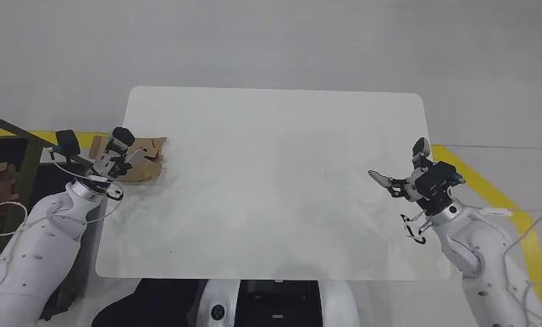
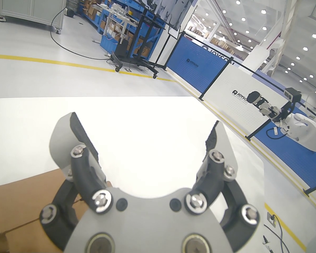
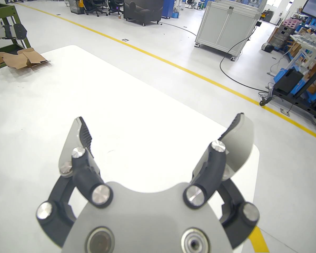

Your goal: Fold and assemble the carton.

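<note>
A flattened brown cardboard carton [image 1: 146, 157] lies at the left edge of the white table [image 1: 271, 234], its flaps unfolded. The left end effector [image 2: 144, 125] hangs over the carton with its fingers spread apart and nothing between them; it does not touch the cardboard. Well apart, at the table's right edge, the right end effector [image 3: 160, 122] is also spread wide and holds nothing, pointing diagonally toward the table's far edge.

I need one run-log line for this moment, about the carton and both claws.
object: brown cardboard carton, unassembled, at edge of white table | left claw: open, empty, over carton | right claw: open, empty, opposite table side
</note>
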Available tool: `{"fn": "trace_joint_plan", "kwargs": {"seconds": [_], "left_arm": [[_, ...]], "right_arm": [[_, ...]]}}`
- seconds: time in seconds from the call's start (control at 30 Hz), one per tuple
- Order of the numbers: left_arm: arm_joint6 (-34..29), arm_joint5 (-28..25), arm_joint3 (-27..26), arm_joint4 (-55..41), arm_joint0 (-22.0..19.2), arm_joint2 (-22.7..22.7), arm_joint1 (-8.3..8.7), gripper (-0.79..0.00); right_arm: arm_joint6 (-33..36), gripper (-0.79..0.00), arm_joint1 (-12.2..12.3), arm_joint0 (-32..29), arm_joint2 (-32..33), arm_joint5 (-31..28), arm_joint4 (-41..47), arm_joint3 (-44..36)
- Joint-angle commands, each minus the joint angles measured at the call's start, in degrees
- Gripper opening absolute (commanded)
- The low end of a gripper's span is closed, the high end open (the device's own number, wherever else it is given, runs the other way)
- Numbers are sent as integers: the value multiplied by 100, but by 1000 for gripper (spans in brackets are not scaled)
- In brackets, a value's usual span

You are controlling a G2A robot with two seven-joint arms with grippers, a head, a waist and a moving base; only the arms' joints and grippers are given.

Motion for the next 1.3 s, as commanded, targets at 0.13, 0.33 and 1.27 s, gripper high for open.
{"fn": "trace_joint_plan", "kwargs": {"seconds": [0.13,0.33,1.27], "left_arm": [[0,0,0,0,0,0,0,0],[-834,0,253,-1097,-96,-132,30,0],[-6638,1397,2461,-5305,-2009,-538,274,0]], "right_arm": [[0,0,0,0,0,0,0,0],[0,0,0,0,0,0,0,0],[0,0,0,0,0,0,0,0]]}}
